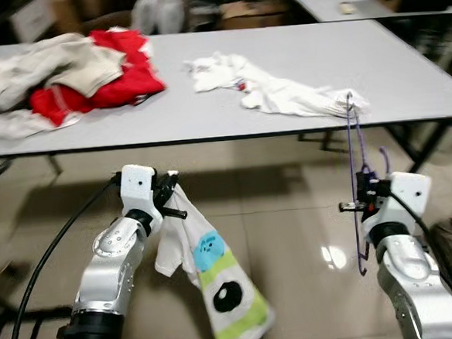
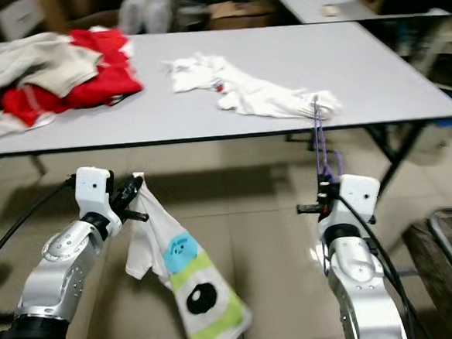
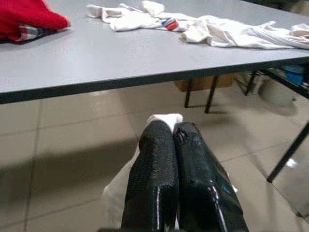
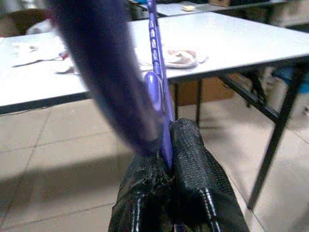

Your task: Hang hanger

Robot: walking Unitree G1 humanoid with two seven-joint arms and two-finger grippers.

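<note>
From my head camera, my left gripper is held well above the height of the grey table, in front of its near edge, pinching the top of a small white garment printed with a blue blob, green stripes and a black circle; it dangles toward the tiled floor. My right gripper holds the purple hanger upright, its top seen against the white clothes at the right. A heap of red and beige clothes lies far left.

In my left wrist view, my fingers are pressed together with white cloth poking out between the tips.

In my right wrist view, my fingers are clenched on the hanger's thin purple rod.

To do this well, I judge I should keep both grips firm, bring the garment's neck opening toward the hanger, and steady the hanger so it does not twist between my pads, while clearing the table edge.
</note>
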